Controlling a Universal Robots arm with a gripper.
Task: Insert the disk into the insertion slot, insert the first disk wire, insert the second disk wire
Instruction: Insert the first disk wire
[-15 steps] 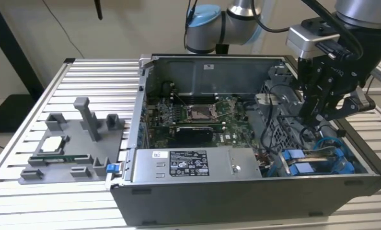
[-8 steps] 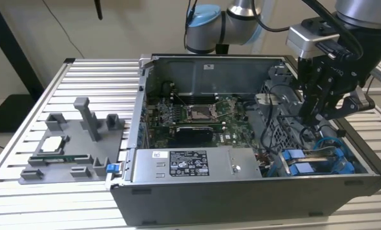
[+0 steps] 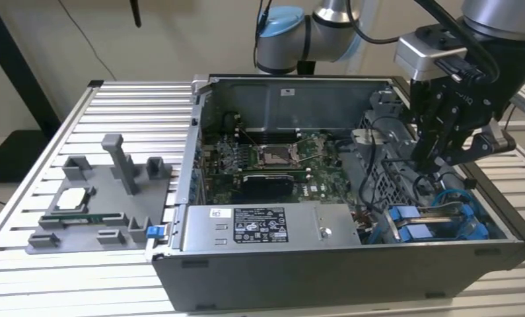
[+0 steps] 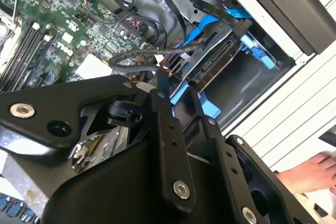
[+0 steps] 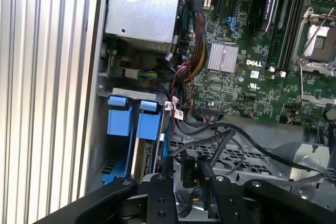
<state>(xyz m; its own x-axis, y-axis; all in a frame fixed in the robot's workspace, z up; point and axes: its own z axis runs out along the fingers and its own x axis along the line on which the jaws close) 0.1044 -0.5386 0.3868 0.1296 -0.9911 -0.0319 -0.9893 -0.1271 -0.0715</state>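
The disk (image 4: 214, 65) lies silver-grey in its blue carrier frame (image 3: 414, 228), sitting in the insertion slot (image 4: 251, 80) at the case's near corner on the exterior view's right. Its blue tabs (image 5: 119, 118) show beside the case wall. My gripper (image 3: 427, 165) hangs inside the case just above and behind the disk. Its black fingers (image 5: 161, 182) are open around a black wire connector (image 5: 189, 171). Thin black and grey wires (image 4: 137, 56) loop between the fingertips and the disk's edge.
A silver power-supply box (image 3: 262, 228) fills the case's near side, with the motherboard (image 3: 271, 158) behind it. A perforated metal cage (image 5: 239, 156) lies under the gripper. A grey fixture (image 3: 99, 198) with parts stands on the slatted table. A person's hand (image 4: 310, 174) rests outside the case.
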